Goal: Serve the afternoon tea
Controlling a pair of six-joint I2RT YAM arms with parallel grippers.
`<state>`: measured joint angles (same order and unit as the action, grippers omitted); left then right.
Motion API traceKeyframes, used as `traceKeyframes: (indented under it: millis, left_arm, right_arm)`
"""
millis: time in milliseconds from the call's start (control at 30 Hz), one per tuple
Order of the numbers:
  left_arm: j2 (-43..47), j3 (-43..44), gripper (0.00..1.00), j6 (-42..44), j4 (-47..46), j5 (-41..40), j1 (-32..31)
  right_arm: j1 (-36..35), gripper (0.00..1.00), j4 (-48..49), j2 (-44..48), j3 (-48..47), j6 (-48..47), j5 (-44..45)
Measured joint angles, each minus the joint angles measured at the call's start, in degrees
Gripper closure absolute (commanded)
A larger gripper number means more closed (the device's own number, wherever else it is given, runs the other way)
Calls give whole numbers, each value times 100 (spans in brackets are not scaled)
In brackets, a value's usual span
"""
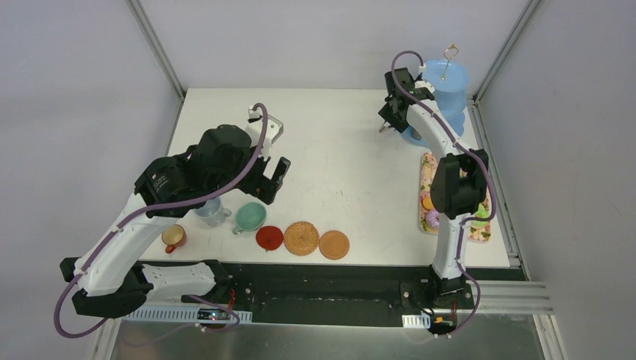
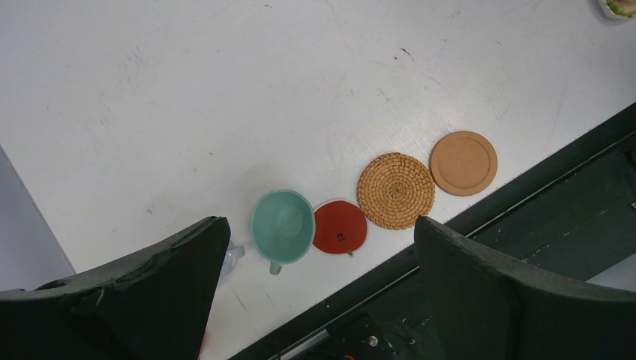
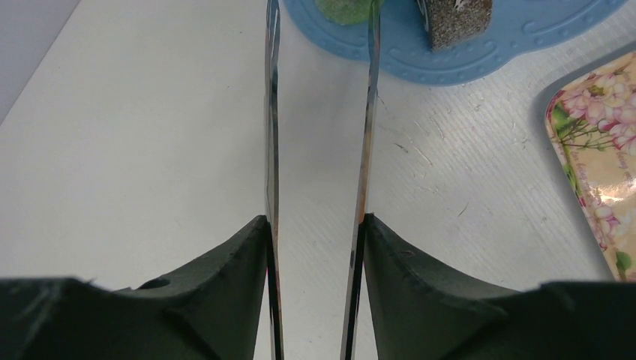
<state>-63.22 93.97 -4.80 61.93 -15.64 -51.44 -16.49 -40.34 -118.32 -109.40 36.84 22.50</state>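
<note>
Currently, left fingers [image 2: 150, 300] spread wide near mint cup [image 2: 282, 225], right fingers [image 3: 217, 285] grasping metal tongs [image 3: 271, 150]

On the white bench [image 1: 337, 157], near the front edge from the left: orange cup [image 1: 174, 238], grey-blue cup [image 1: 212, 212], mint cup [image 1: 250, 217], then red coaster [image 1: 269, 238], woven coaster [image 1: 301, 238] and tan coaster [image 1: 334, 244] in a row. Along the right edge, floral tray [image 1: 427, 172]; beyond it, in the far corner, light-blue stand [image 1: 448, 90].
</note>
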Motion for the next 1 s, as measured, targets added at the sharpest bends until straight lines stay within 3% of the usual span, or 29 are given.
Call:
traceKeyframes:
  millis: [333, 533, 767, 1000]
  left_arm:
    - [72, -7, 0, 42, -2, -4, -39]
    - [66, 7, 0, 37, 15, -11, -37]
    - [-57, 50, 0, -83, 7, -4, -37]
    - [-326, 52, 0, -208, -9, 66, -37]
  right_arm:
    - [-278, 51, -302, 66, -4, -83, 0]
    - [-684, 52, -365, 782, 780, -555, -173]
    - [-994, 52, -516, 3077, 2358, -1165, -831]
    - [-957, 52, -1478, 5768, 3580, -1038, -835]
